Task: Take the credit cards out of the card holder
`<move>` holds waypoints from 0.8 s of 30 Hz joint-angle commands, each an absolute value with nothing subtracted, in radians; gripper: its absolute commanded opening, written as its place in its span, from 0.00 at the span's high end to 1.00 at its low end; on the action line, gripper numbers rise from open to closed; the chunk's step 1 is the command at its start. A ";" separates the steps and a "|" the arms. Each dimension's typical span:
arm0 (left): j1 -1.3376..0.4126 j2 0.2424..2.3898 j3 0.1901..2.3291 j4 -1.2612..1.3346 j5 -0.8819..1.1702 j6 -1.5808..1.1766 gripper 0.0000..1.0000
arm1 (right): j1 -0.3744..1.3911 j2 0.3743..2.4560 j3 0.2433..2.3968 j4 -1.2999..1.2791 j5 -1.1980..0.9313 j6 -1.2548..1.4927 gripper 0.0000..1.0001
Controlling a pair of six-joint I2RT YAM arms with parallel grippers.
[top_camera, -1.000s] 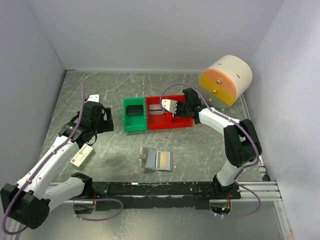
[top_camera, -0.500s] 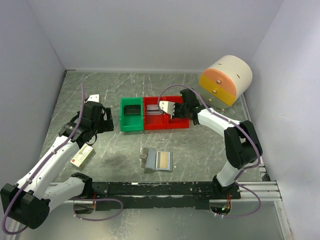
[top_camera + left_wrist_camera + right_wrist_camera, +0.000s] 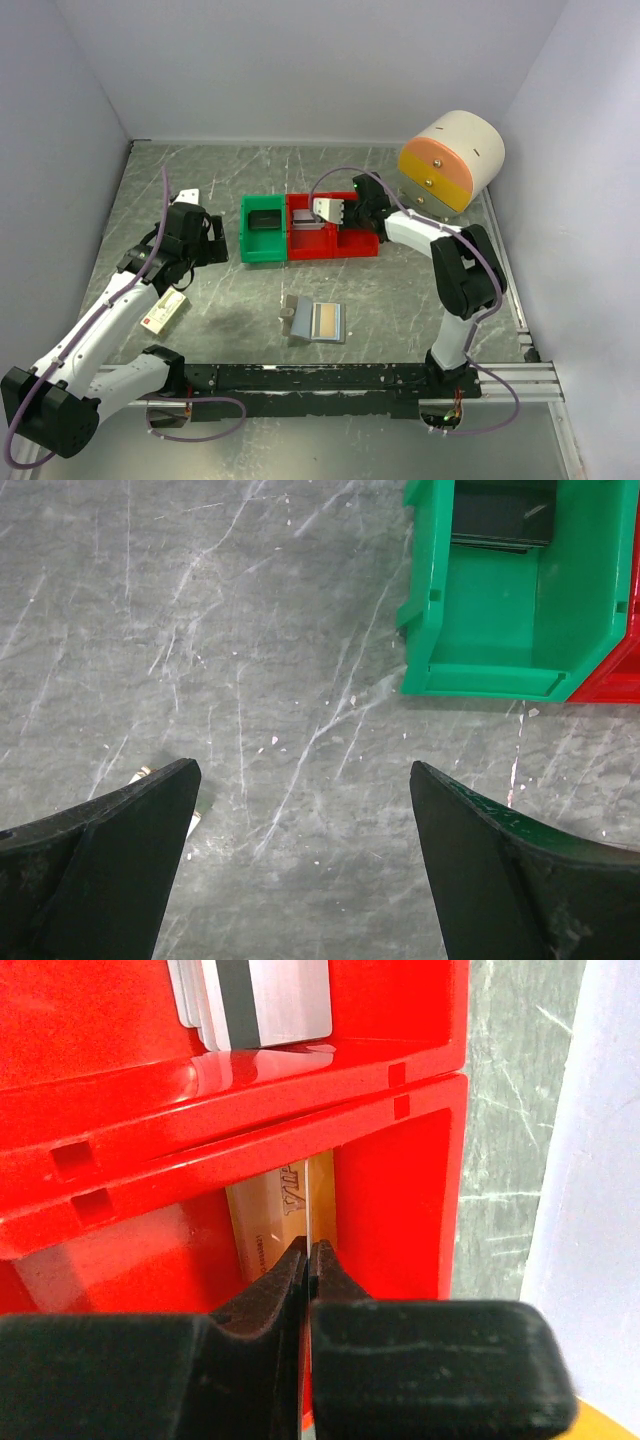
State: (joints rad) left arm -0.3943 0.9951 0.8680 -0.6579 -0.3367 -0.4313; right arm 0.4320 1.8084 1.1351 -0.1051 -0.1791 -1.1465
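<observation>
1. The right gripper [image 3: 308,1260] is closed and pinches a thin credit card [image 3: 283,1222] in the red bin [image 3: 400,1190].
2. The left gripper [image 3: 300,800] is wide open and empty, above the table [image 3: 250,680].
3. The card holder [image 3: 298,322] lies open on the table, with an orange card [image 3: 327,320] inside.

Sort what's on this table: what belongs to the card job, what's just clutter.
Job: card holder; pocketed card inside it; gripped card, pinched by the right gripper inside a red bin.
Clutter: green bin; white-and-red box; cream-and-orange drum.
</observation>
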 commanded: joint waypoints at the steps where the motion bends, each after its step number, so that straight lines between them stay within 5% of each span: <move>1: -0.388 0.995 0.863 -0.631 -0.327 -0.417 0.02 | 0.430 1.849 1.161 -0.028 -0.138 -1.183 1.00; 16: -0.387 0.994 0.864 -0.632 -0.339 -0.417 0.02 | 0.437 1.908 1.136 0.052 -0.068 -1.187 1.00; 24: -0.387 0.997 0.865 -0.634 -0.337 -0.417 0.02 | 0.443 1.920 1.127 0.058 -0.053 -1.178 0.89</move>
